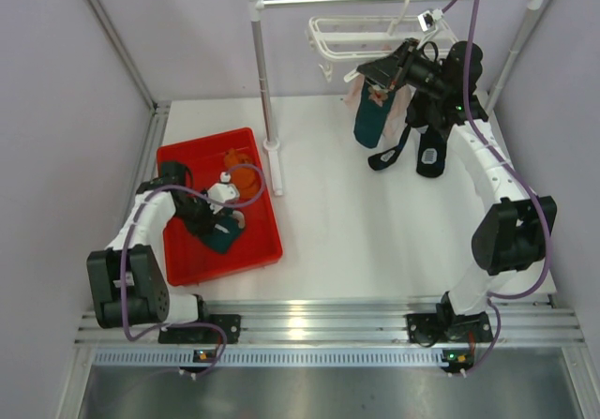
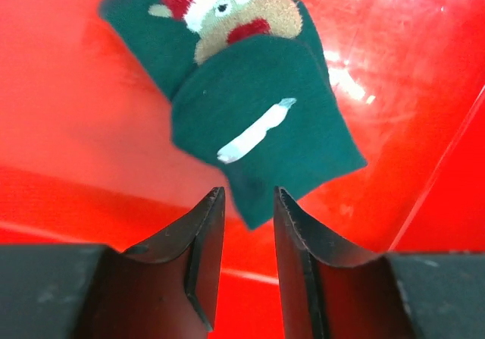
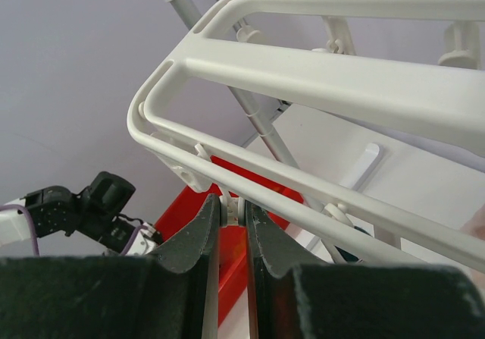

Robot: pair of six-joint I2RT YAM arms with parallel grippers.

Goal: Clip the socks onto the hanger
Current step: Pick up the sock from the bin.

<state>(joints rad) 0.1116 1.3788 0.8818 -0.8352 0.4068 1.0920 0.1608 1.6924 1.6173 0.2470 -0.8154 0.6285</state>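
Observation:
A dark teal sock (image 2: 258, 119) with a patterned patch lies in the red tray (image 2: 91, 127); it also shows from above (image 1: 225, 239). My left gripper (image 2: 248, 195) is open, low over the tray, with the sock's near tip just between its fingertips. An orange sock (image 1: 246, 177) lies further back in the tray. The white hanger (image 1: 352, 37) hangs on the rail, and a teal sock (image 1: 372, 121) hangs from it. My right gripper (image 3: 233, 206) is shut on a small white clip (image 3: 232, 213) under the hanger frame (image 3: 318, 81). The second orange sock lies with the first.
The metal rail stand (image 1: 265, 82) has its left post by the red tray (image 1: 202, 144). Pale pink and black socks (image 1: 431, 152) hang under the hanger's right side. Purple walls close in the white table (image 1: 356, 222) on three sides.

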